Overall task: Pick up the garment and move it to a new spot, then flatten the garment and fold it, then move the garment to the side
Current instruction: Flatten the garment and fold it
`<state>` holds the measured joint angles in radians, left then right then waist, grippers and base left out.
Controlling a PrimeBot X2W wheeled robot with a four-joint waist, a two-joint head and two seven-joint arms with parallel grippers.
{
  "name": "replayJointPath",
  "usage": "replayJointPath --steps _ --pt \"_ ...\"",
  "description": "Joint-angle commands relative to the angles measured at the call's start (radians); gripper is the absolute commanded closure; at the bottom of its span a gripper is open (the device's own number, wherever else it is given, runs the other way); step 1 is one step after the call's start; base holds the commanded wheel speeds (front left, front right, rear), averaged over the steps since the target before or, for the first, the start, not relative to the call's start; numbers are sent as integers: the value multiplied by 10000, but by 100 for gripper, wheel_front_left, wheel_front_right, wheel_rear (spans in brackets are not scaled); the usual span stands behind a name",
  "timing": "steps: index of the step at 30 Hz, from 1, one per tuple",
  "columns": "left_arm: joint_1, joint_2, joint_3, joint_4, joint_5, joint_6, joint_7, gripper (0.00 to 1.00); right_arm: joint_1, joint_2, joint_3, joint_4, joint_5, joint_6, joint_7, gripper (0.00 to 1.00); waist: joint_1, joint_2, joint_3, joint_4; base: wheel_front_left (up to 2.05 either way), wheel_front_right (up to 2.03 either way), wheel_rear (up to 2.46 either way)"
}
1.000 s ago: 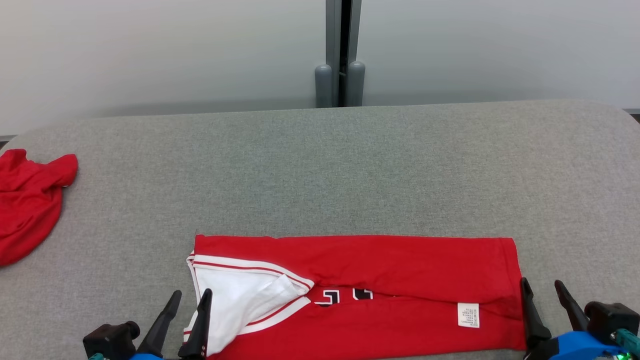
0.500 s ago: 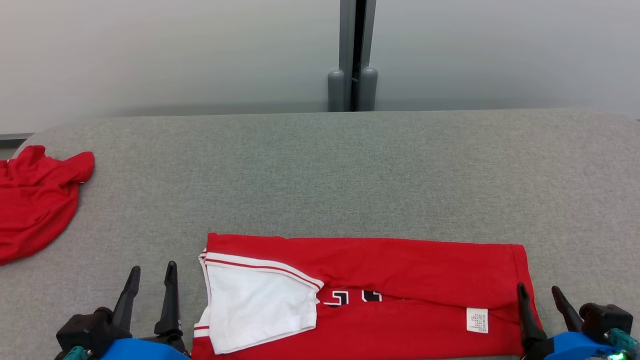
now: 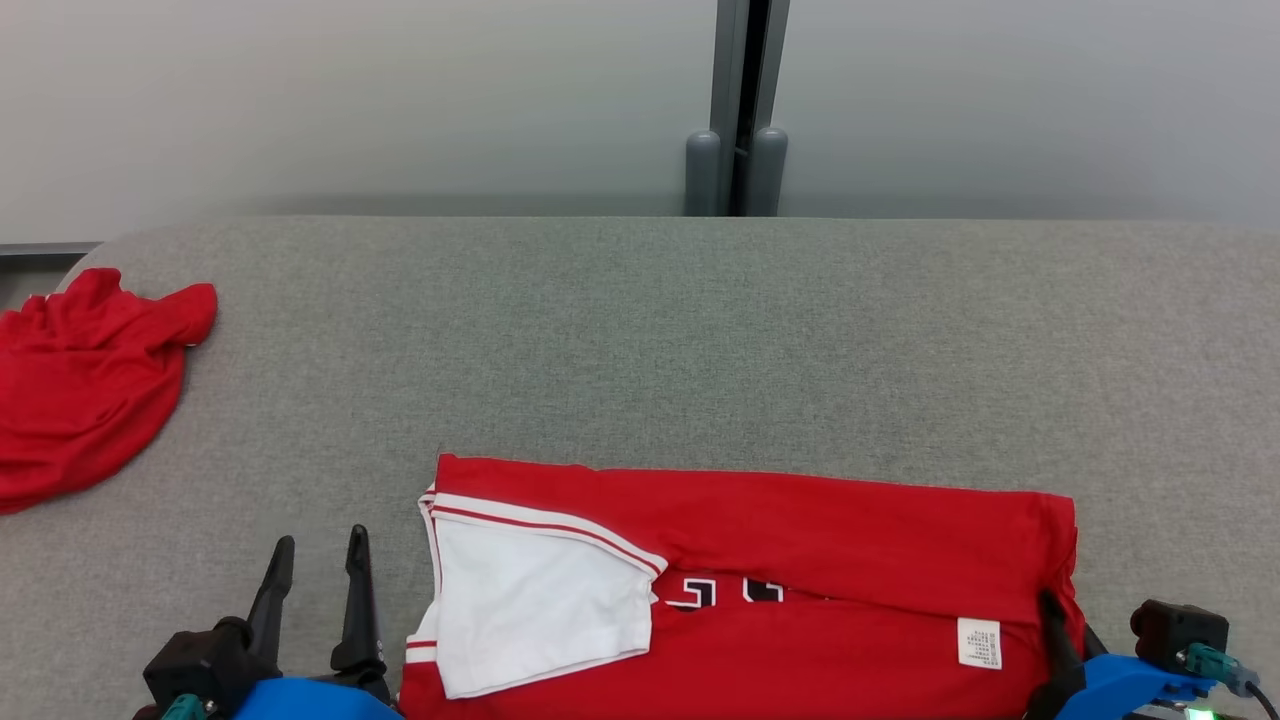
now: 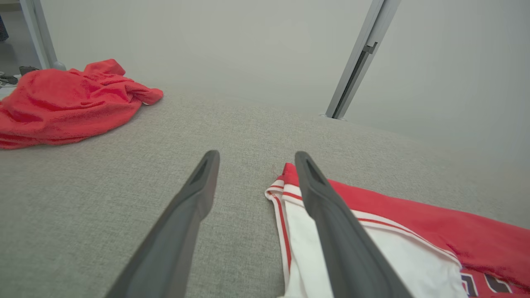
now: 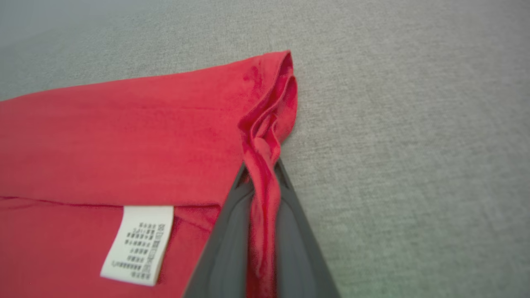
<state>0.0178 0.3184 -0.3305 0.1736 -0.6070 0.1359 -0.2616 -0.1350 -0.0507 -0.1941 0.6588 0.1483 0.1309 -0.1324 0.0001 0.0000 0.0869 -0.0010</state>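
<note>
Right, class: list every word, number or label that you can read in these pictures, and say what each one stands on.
White care label sewn on the red garment: rows of tiny print, too small and blurred to read.
Black, white-edged characters on the red garment: partly hidden under a fold, cannot be read.
No other writing is legible.

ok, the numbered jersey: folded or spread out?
Folded: the jersey lies as a long band, upper layer doubled over its numbers. Right fingers pinch its bunched edge.
</note>
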Motion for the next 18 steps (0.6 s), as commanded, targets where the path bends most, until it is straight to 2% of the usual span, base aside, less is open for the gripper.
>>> replayJointPath --steps 1,7,14,18 --pt "25 -30 -21 11 27 37 -47 0 -107 -11 -85 101 -49 -4 -38 100 -1 0 -32 -75 0 0 0" --pt "-12 -134 -175 -17 104 58 -46 0 -410 -73 -869 -248 -252 -9 -14 100 -1 0 -94 -422 0 0 0" --pt "-130 -195 -238 -106 57 74 -11 0 -336 -694 -2453 -1361 -574 -3 507 100 -1 0 -64 -737 0 0 0" --pt "-191 -203 -304 -111 91 34 -8 0 -334 -506 -2531 -1984 -464 -3 873 100 -1 0 -27 -831 0 0 0"
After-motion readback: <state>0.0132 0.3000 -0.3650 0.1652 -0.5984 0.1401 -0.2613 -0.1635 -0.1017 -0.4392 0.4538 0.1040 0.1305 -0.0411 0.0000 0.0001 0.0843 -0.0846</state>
